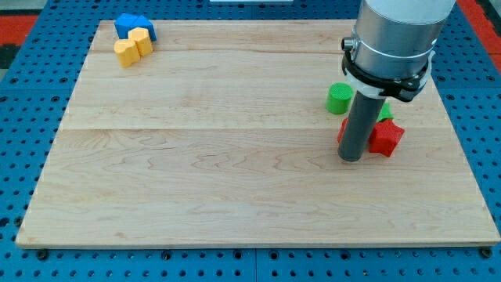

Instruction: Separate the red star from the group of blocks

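The red star (pixel 386 136) lies at the view's right on the wooden board (pixel 196 157). My tip (pixel 351 159) rests on the board just left of it, close to or touching it. The rod hides part of another red block (pixel 343 131) behind it. A green round block (pixel 339 99) sits above and left of the star. A second green block (pixel 384 113) peeks out just above the star, mostly hidden by the rod.
Two blue blocks (pixel 133 25) and two yellow blocks (pixel 133 45) sit together at the board's top left corner. A blue pegboard surface (pixel 23 157) surrounds the board.
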### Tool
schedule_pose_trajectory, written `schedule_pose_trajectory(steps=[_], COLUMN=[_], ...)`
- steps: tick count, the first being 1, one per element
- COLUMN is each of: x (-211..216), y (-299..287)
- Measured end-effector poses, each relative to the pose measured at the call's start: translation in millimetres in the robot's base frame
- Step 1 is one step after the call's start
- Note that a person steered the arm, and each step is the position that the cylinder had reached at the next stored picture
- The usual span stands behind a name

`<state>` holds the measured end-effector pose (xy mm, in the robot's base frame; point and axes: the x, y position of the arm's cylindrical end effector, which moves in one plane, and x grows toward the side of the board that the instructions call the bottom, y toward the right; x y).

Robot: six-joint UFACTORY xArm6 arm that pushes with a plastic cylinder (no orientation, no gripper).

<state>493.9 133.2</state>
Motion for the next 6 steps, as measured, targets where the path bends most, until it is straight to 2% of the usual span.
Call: schedule_pose_trajectory(steps=[1, 2, 3, 4, 5, 6], x=[-14.5, 24.7, 61.6, 28.8, -22.7, -53.1], y=[1.8, 0.8, 39.6, 88.0, 138.5, 99.4])
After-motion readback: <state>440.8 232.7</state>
